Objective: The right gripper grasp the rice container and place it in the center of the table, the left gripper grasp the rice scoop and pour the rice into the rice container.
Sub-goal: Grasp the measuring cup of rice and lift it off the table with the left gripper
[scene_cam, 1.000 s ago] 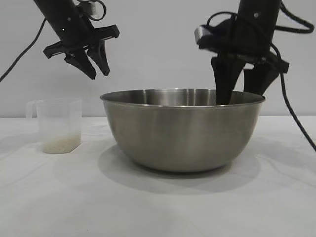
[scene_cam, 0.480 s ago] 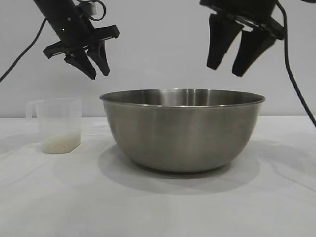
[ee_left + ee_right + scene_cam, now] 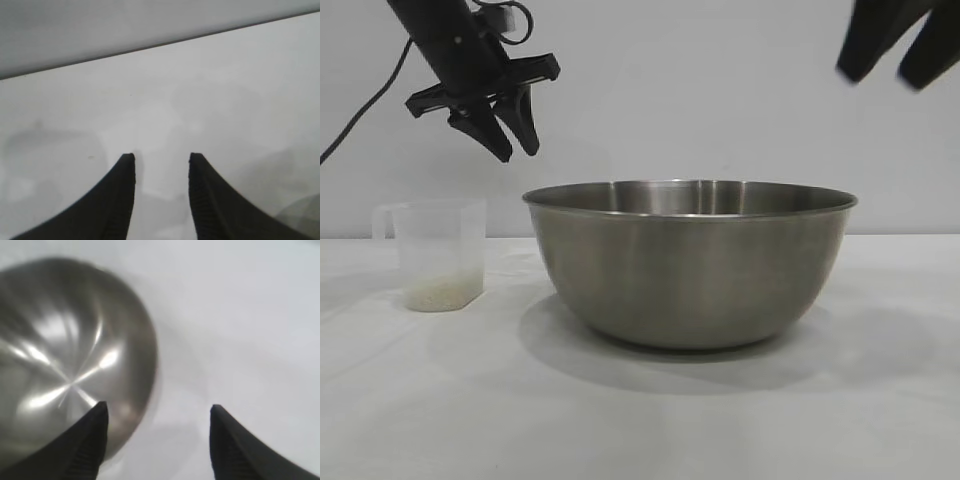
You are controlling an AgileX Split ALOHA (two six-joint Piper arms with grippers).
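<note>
Writing: no brand, label or readable mark shows on any item; the rice scoop's wall looks plain, and any graduations are too faint to tell.
Left gripper (image 3: 515,145): hangs in the air at upper left, above and between the rice scoop and the bowl's left rim, touching neither. Its arm slants down from the top left corner with a black cable looping behind, fingers pointing down and to the right. Jaws narrowly parted and empty; in its wrist view the two dark fingertips (image 3: 127,165) frame bare table.
Right gripper (image 3: 900,65): high at the upper right corner, cut off by the frame edge and blurred, well above and right of the bowl's right rim. Its fingers are spread fairly wide with nothing between them; in its wrist view they (image 3: 100,412) stand apart over the bowl's edge and the table beside it.
Rice container (image 3: 690,262): large brushed-steel bowl, upright at the table's middle, inside looks shiny and bare (image 3: 65,365).
Rice scoop (image 3: 438,253): clear plastic cup with a side handle, upright to the left of the bowl, near it but apart.
Rice (image 3: 442,295): thin pale layer in the scoop's bottom.
Table (image 3: 640,420): flat white surface, soft shadow under the bowl.
Room: plain pale wall behind.
</note>
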